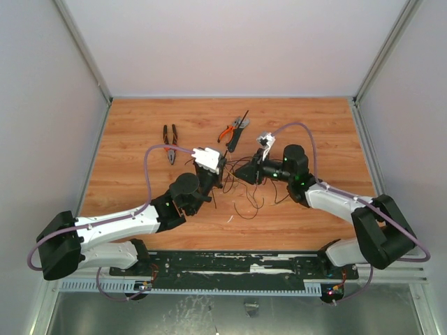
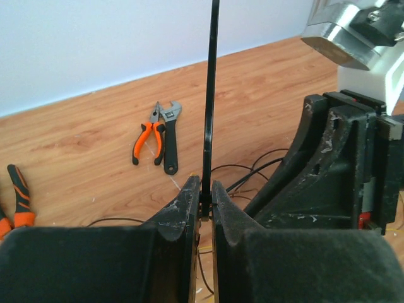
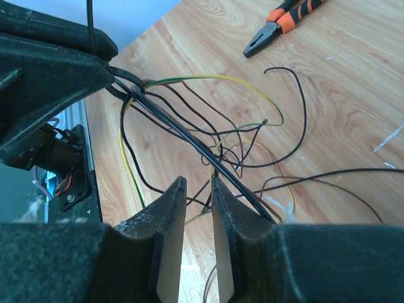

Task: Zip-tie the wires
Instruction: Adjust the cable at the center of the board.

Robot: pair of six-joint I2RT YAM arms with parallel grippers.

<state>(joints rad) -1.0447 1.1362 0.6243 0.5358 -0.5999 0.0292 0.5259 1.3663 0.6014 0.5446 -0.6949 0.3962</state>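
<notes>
Closest to the left wrist camera, the left gripper (image 2: 206, 189) has its two black fingers pressed together on the zip tie (image 2: 209, 95), pinching its lower end. The strip stands straight up from the fingertips and runs out of the top of that view. At the far left edge lie black-and-orange pliers (image 2: 16, 196), partly cut off. Further right, on the wooden table (image 2: 76, 145), orange-handled pliers (image 2: 145, 142) and a black-handled wrench (image 2: 170, 142) lie side by side with their heads together, beyond the fingers and just left of the upright strip. Right of the strip, thin black loops of the wires (image 2: 252, 170) curve over the wood. The dark body of the other arm's gripper fills the right side.

From above, the two grippers sit close together, tip toward tip, near the middle of the table. The wires sprawl on the wood on the near side of them and toward the right.

In the right wrist view, the left arm's black finger sits at the upper left, with the wires drawn into a bundle at its tip, a yellow-green strand (image 3: 189, 79) among them. They fan out rightward from there in loose loops. The right gripper (image 3: 199, 189) has its fingers slightly parted, with bare wood showing in the gap. The bundle crosses just past the tip of its right-hand finger; whether it touches is unclear.
</notes>
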